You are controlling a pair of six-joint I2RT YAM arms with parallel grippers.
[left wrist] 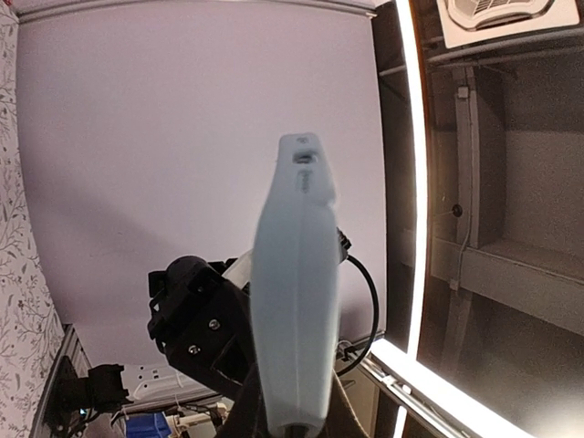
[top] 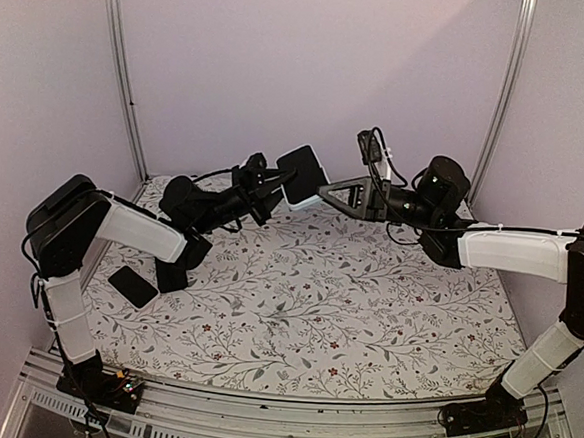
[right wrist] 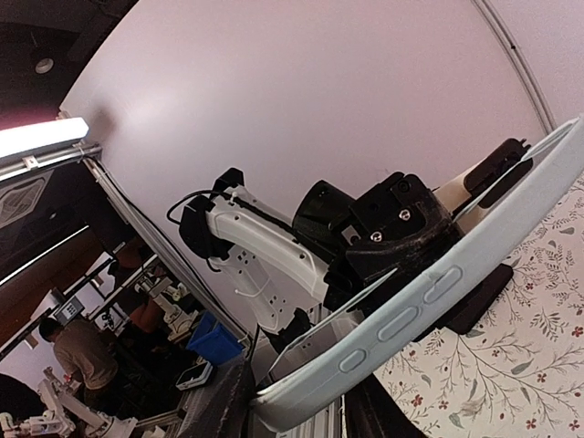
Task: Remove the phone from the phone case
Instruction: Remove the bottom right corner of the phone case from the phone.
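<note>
The phone (top: 303, 170) shows its dark face, sits in a pale blue phone case (left wrist: 294, 301) and is held in the air over the far middle of the table. My left gripper (top: 274, 185) is shut on the case from the left, and the case stands edge-on between its fingers (left wrist: 239, 415). From the right, my right gripper (top: 324, 192) is partly open at the case's lower corner (right wrist: 301, 401), next to the side buttons (right wrist: 401, 319). A thin flat edge (right wrist: 365, 312), apparently the phone, stands slightly away from the case near that corner.
A flat black rectangle (top: 132, 286) lies on the floral tablecloth (top: 306, 310) near the left arm's base. Lilac walls with metal posts (top: 121, 77) close in the back and sides.
</note>
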